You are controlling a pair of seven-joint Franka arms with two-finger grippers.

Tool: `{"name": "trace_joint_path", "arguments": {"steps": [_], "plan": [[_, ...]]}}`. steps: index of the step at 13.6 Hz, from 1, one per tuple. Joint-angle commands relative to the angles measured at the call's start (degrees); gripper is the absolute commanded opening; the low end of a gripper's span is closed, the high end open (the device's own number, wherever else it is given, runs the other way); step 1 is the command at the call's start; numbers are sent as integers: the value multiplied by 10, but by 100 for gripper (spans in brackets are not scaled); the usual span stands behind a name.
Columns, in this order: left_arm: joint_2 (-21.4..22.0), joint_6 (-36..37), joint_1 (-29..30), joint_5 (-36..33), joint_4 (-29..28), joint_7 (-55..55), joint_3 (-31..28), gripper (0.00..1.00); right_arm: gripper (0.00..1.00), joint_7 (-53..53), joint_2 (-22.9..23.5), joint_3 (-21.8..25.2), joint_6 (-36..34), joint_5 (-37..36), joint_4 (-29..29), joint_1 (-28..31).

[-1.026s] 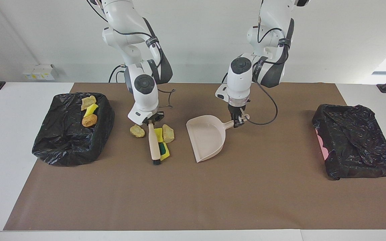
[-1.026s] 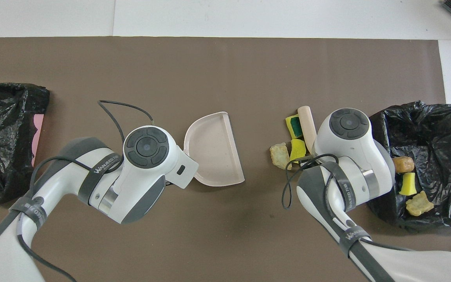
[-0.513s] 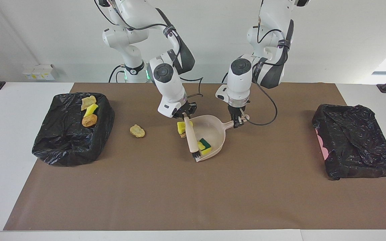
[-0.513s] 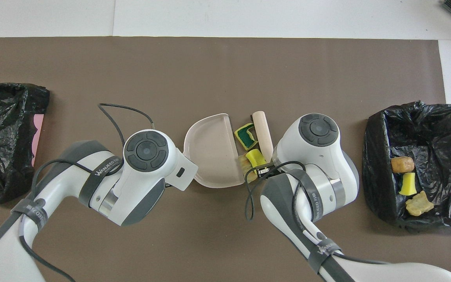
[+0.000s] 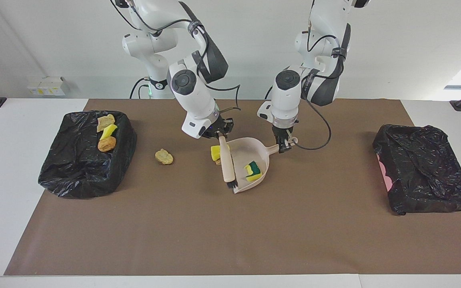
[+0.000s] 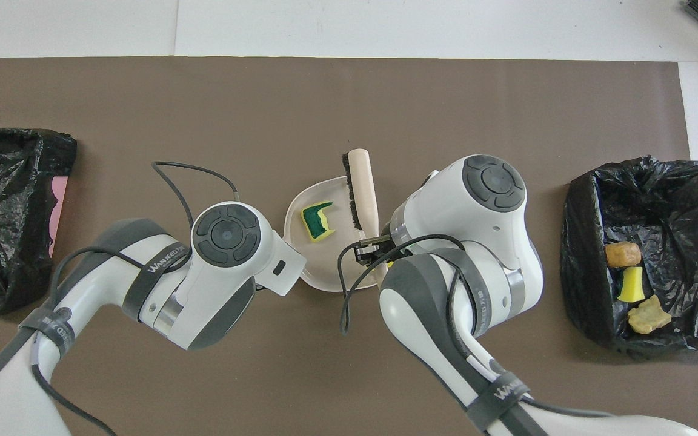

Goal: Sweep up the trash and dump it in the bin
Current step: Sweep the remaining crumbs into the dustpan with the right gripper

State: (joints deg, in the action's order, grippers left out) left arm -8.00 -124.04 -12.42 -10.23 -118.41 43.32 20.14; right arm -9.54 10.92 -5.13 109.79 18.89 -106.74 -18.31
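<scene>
Both jaws are clamped: your right gripper (image 5: 219,135) holds the brush (image 5: 227,166) by the end of its handle, and your left gripper (image 5: 284,146) pinches the handle of the dustpan (image 5: 239,149). You can see the brush lying along the pan's open mouth, bristles at the end farther from the robots, just at the pan's lip. The pan sits on the brown mat (image 5: 230,240) near the middle of the table, its mouth turned toward the right arm's end.

Your trash is split three ways. One yellow-and-green sponge (image 5: 253,171) lies inside the pan, apart from the brush. A yellow sponge chunk (image 5: 215,152) sits just outside the pan's mouth, pressed against the brush handle on the side toward the right arm's end, with a tan bit (image 5: 218,162) showing beneath it. A rock-like lump (image 5: 164,156) rests alone on the mat between that chunk and the filled bin (image 5: 66,176). That bin, lined with a black bag, stands at the right arm's end and holds three bits in a row: a tan lump (image 5: 105,121) nearest the robots, a yellow chunk (image 5: 108,131) in the middle, and an orange lump (image 5: 107,144) farthest.

A second black-lined bin (image 5: 426,176) sits at the left arm's end; you can see a patch of pink on its side.
</scene>
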Motion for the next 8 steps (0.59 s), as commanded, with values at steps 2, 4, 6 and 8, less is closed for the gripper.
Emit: {"name": "trace_joint_path", "arguments": {"steps": [2, 4, 6, 8], "plan": [[18, -10, -4, -6, -31, 18, -4, 0, 0, -48, -34, -1, -60, -91, -29, 42], [23, -7, -3, -9, -39, 35, -4, 0, 0, -63, -58, -1, -72, -120, -61, 67], [32, -4, -4, -11, -50, 35, -5, 0, 0, -64, -89, -1, -94, -155, -100, 105], [33, -2, -5, -11, -51, 35, -5, 0, 0, -83, -114, -1, -106, -178, -143, 131]]}}
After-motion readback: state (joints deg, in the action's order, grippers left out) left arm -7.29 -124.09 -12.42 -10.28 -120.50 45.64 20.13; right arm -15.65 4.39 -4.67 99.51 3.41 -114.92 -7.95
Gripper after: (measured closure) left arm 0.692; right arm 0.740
